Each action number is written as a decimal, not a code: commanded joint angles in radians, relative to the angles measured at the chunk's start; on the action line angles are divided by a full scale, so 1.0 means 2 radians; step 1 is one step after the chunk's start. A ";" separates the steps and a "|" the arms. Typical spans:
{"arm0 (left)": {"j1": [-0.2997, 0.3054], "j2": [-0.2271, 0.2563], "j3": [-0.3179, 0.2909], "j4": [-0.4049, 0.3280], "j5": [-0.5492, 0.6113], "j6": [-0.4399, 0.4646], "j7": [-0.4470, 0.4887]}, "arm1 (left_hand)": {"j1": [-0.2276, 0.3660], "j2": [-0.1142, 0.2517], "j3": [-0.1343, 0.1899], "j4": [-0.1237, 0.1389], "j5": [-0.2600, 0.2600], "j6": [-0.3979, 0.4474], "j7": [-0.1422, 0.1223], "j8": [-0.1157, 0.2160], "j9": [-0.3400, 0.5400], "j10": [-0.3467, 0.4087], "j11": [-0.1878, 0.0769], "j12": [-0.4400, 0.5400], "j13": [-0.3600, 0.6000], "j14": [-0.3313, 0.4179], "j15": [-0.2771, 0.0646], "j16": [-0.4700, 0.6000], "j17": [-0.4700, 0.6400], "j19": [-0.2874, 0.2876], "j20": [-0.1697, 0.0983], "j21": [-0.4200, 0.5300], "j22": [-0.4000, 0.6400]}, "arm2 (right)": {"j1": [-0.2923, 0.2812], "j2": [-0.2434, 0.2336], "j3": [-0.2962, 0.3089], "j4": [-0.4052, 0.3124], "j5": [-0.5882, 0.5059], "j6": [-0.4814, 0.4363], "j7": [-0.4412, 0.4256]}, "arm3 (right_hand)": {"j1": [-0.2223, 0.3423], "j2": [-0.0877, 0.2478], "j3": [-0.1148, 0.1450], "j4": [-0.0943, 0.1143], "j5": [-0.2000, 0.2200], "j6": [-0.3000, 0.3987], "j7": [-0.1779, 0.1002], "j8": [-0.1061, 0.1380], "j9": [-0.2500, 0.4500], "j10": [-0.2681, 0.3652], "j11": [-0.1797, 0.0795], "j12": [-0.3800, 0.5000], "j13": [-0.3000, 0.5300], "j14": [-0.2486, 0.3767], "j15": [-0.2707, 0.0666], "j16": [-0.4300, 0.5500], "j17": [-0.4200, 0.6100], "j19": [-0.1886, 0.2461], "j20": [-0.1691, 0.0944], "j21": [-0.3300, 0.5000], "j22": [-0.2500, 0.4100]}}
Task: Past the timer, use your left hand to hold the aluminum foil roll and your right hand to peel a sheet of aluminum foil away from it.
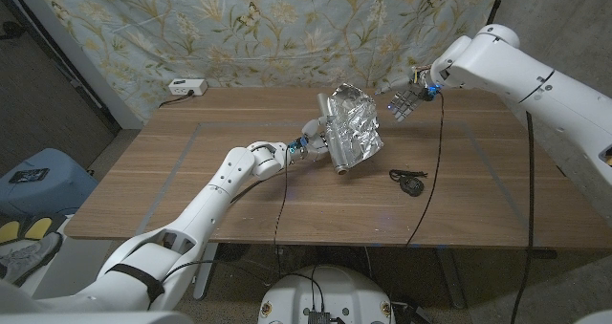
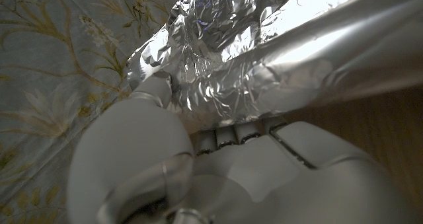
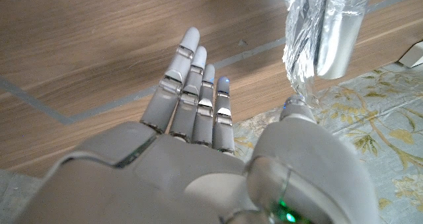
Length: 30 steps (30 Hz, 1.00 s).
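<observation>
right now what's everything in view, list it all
aluminum foil roll: one, silver, held up over the table's middle by the left hand
foil sheet: one, crinkled silver, hanging off the roll toward the right hand
timer: one, small and black, on the table right of the roll
power strip: one, white, at the table's far left edge
table: one, brown wood
backdrop cloth: one, pale with a floral print, behind the table
left hand: grips the roll
right hand: raised beside the sheet, fingers straight, thumb tip near the foil's edge
</observation>
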 commanded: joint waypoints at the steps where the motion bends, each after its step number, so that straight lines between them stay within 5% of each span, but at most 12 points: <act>1: 0.007 -0.002 -0.002 -0.007 0.001 -0.005 0.006 | 0.004 0.008 0.005 -0.001 0.000 0.008 -0.001 0.000 0.000 0.003 -0.001 0.002 0.002 0.003 0.002 0.004 0.001 0.004 0.001 0.001 0.000 | -0.007 -0.008 0.019 0.005 0.034 0.034 0.038 | -0.018 -0.015 -0.024 0.008 0.027 -0.034 0.021 -0.001 -0.001 -0.029 0.001 -0.005 -0.006 -0.032 0.022 -0.002 -0.008 -0.017 0.022 -0.006 0.001; 11: 0.012 -0.003 0.000 -0.014 -0.001 -0.008 0.010 | 0.004 0.007 0.007 -0.002 -0.001 0.008 -0.002 -0.002 -0.002 0.002 -0.002 0.001 0.002 0.004 0.002 0.004 0.001 0.004 0.001 0.000 0.000 | 0.003 0.008 0.006 0.025 0.031 0.064 0.065 | -0.001 -0.027 -0.044 -0.002 0.060 -0.080 0.020 -0.001 -0.001 -0.075 0.001 -0.005 -0.016 -0.074 0.026 -0.002 -0.021 -0.047 0.036 -0.009 0.000; 30: 0.014 -0.007 0.005 -0.022 -0.002 -0.014 0.018 | 0.005 0.008 0.009 -0.003 -0.002 0.010 -0.001 -0.003 -0.005 0.004 -0.002 0.001 0.003 0.005 0.001 0.007 0.003 0.005 0.001 -0.001 0.000 | 0.003 0.028 -0.004 0.062 0.026 0.093 0.093 | 0.008 -0.034 -0.053 -0.007 0.071 -0.097 0.021 0.000 -0.001 -0.089 0.001 -0.004 -0.018 -0.086 0.026 0.000 -0.026 -0.059 0.036 -0.009 0.000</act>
